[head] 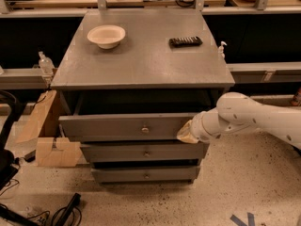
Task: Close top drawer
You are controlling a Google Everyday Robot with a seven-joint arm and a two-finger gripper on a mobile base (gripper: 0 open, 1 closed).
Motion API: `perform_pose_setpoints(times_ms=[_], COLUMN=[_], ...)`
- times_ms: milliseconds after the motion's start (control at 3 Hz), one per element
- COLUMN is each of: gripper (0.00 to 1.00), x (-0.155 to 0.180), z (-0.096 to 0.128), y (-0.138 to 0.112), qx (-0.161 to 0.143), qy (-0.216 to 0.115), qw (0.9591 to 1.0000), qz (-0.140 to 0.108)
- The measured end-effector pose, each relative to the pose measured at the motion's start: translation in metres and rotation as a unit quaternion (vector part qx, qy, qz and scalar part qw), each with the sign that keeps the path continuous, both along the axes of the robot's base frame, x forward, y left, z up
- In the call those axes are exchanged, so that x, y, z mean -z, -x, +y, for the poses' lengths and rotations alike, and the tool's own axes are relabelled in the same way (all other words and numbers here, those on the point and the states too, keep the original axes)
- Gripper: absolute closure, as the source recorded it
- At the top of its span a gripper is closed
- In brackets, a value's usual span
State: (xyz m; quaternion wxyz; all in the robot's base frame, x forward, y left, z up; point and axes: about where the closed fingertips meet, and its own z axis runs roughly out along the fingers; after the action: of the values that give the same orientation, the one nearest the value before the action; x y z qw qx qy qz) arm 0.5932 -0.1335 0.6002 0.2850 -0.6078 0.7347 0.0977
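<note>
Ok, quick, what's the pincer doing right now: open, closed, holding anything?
Pincer: closed, holding nothing; it sits at the right end of the wide grey top drawer's flat front panel, drawer not yet shut.
</note>
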Motion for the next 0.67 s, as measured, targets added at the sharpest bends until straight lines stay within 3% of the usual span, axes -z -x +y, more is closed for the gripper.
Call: perform_pose_setpoints(times_ms=[667], gripper=[1.00], x=[-0.0115], z=[-0.0097], y=[-0.0179], qx=[0.018], qy=[-0.011], qw=[0.9996], qz=[-0.017])
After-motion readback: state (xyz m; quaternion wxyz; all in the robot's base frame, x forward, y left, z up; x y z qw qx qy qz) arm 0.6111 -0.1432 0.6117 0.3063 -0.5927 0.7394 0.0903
